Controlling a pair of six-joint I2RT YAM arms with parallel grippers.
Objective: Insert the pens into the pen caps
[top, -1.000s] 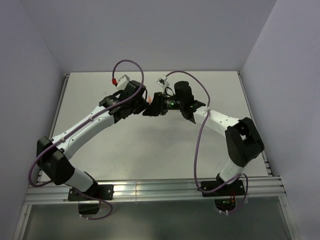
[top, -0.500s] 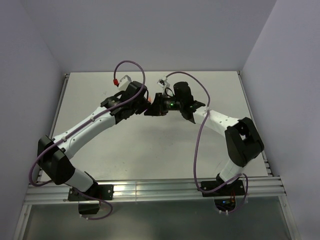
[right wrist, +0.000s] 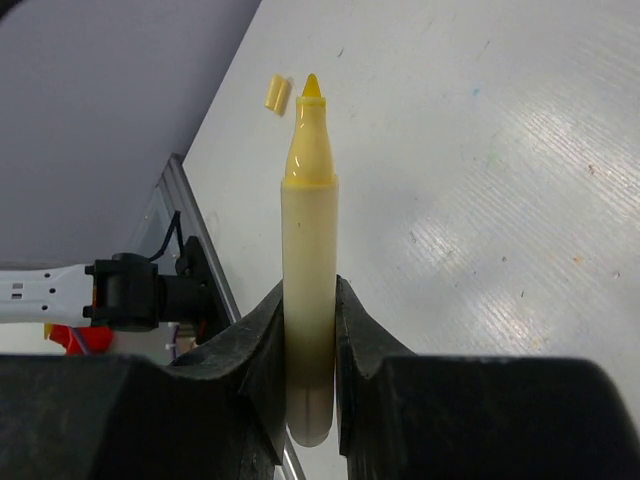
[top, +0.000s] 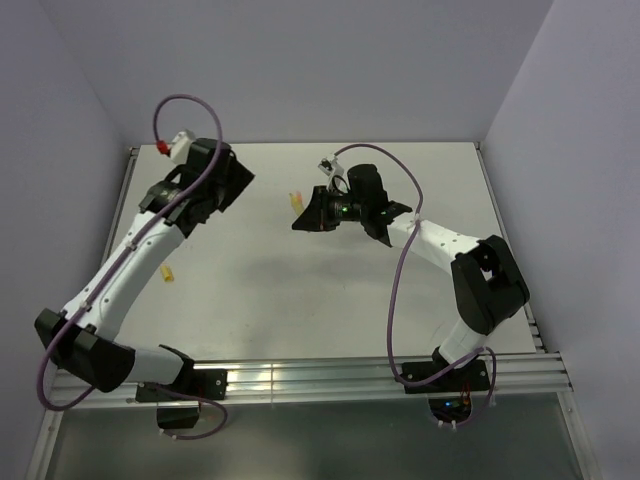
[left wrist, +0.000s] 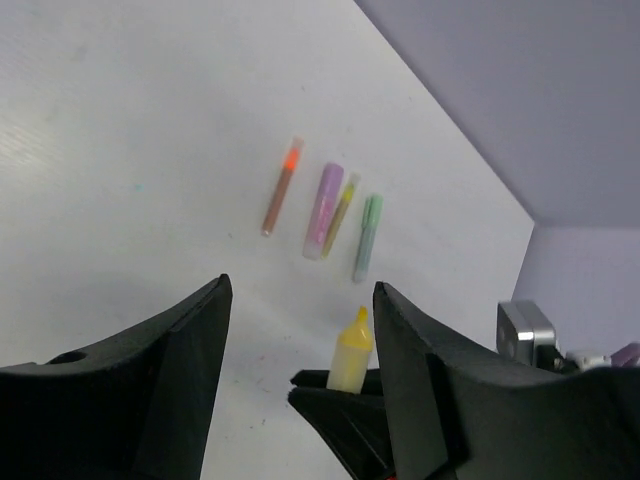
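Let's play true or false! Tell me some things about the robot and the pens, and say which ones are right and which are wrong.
1. The right gripper holds a yellow pen. True.
2. That pen has its cap on. False: its tip is bare, and a yellow cap lies on the table.
3. The left gripper holds a pen too. False: it is open and empty.
4. An orange pen, a purple pen, an olive pen and a green pen lie on the table. True.

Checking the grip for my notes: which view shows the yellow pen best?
Right wrist: the yellow pen fills the frame, uncapped, clamped in the right gripper. Left wrist shows only its tip end, small; top shows a yellow speck.
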